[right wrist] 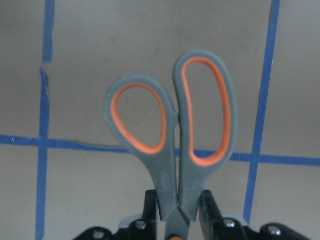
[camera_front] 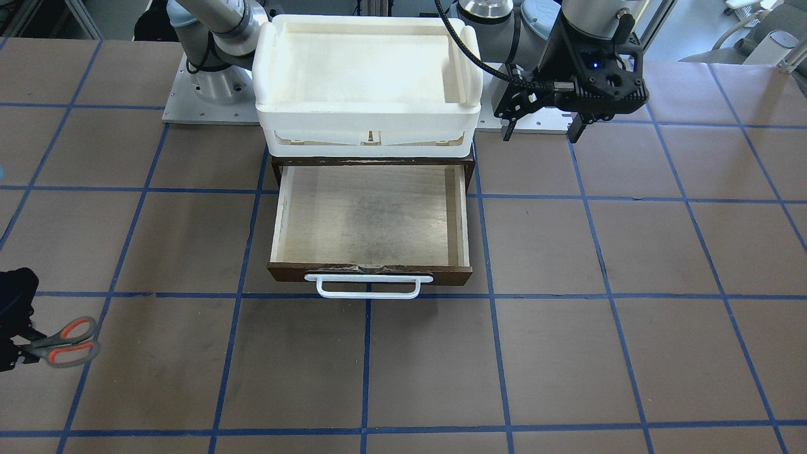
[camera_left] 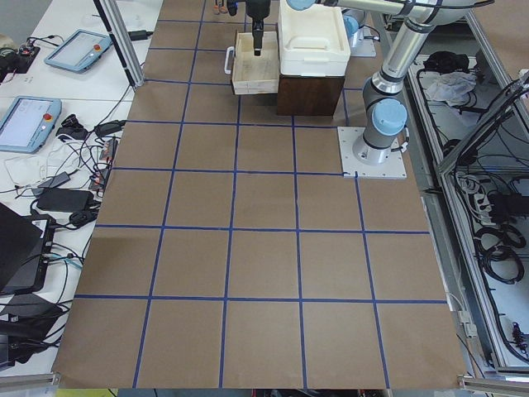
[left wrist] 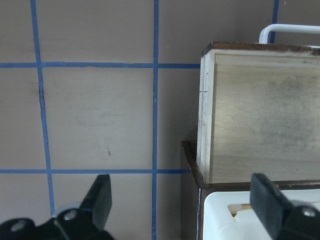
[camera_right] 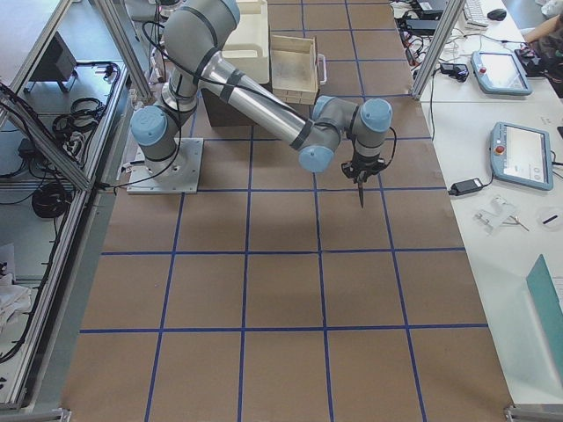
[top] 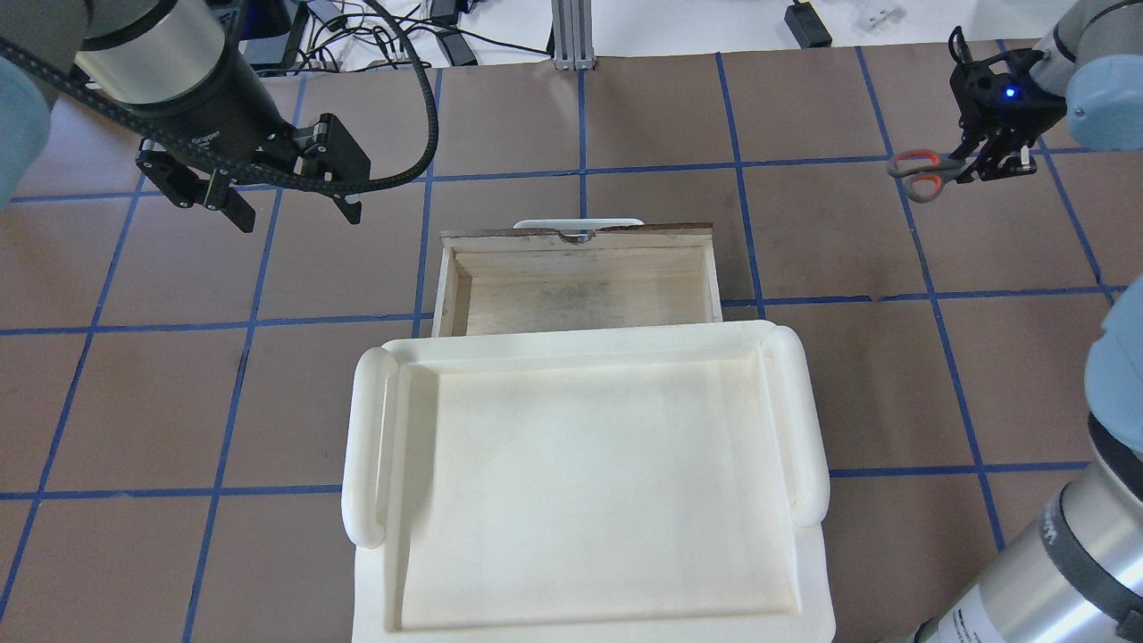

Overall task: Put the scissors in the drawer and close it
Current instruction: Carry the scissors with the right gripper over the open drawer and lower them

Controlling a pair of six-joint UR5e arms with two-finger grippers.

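Observation:
My right gripper point(top: 987, 165) is shut on the scissors point(top: 920, 174), far out to the right of the drawer. It grips them near the pivot, and the blades stick out of the fingers opposite the handles. The grey, orange-lined handle loops point(right wrist: 172, 135) stick out past the fingertips point(right wrist: 207, 205). The scissors also show at the left edge of the front-facing view point(camera_front: 66, 340). The wooden drawer point(camera_front: 372, 214) is pulled open and empty, with its white bar handle point(camera_front: 369, 287) at the front. My left gripper point(top: 290, 210) is open and empty, hovering to the left of the drawer point(left wrist: 265, 115).
A white plastic tray point(top: 589, 482) sits on the dark brown cabinet point(left wrist: 192, 170) that holds the drawer. The brown table has a blue tape grid point(camera_front: 365, 366). Tablets and cables point(camera_left: 50, 124) lie beyond the table's far edge.

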